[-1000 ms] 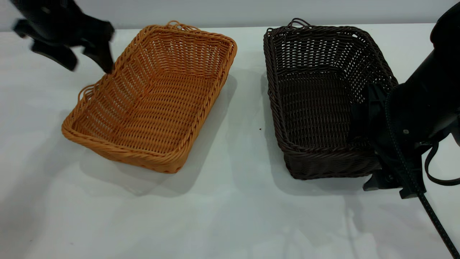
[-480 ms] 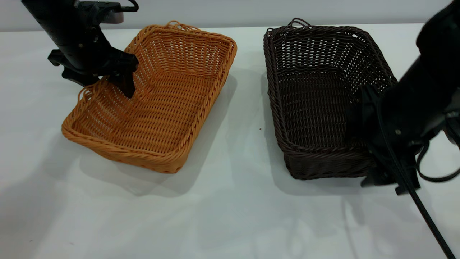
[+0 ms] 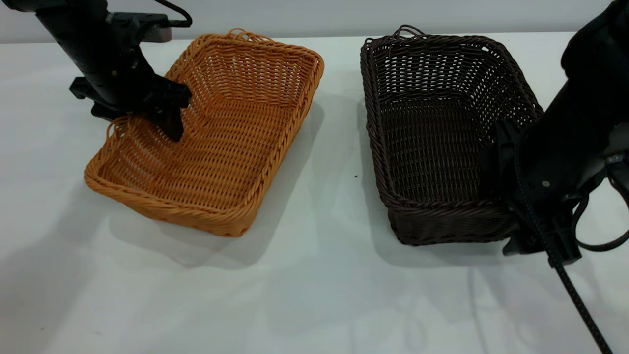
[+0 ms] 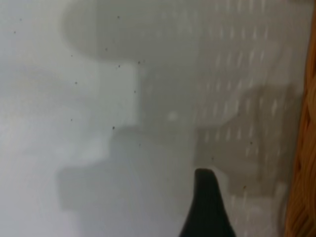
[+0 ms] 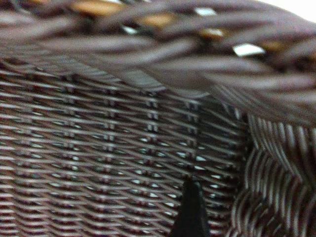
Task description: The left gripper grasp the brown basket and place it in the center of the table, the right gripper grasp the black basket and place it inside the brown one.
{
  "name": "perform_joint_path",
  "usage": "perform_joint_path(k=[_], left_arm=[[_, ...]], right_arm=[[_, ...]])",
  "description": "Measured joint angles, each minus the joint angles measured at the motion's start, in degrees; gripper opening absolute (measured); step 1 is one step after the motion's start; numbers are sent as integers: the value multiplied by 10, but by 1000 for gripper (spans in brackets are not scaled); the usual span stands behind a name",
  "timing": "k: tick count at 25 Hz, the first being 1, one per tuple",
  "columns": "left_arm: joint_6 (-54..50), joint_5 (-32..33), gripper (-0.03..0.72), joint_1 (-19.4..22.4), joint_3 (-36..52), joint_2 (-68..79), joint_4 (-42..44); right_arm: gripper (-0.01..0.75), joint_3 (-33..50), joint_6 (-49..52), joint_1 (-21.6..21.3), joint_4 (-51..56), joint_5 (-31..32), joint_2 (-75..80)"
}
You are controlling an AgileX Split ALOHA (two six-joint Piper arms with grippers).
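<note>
Nearest the camera, bare white table [image 3: 304,295]. Beyond it at right, the right gripper [image 3: 516,196] at the near right corner of the black basket [image 3: 442,132], one finger inside the basket against the right wall, the rest of it outside by the corner, so straddling the wall; cannot tell whether clamped tight on it. Trailing cable [image 3: 575,290] hanging toward the near edge. At left, the brown basket [image 3: 216,132], resting on the table, well apart from the black one. Farther back, the left gripper [image 3: 142,115] straddling its left wall near the left loop handle, one finger [image 3: 172,123] inside; grip likewise unclear.
</note>
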Motion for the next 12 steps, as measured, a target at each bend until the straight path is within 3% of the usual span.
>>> perform_joint_path(k=[6,12], left_arm=[[0,-3,398,0,0,0,0],[1,-4,212,-1,0,0,0]], right_arm=[[487,0,0,0,0,7,1],[282,0,0,0,0,6,1]])
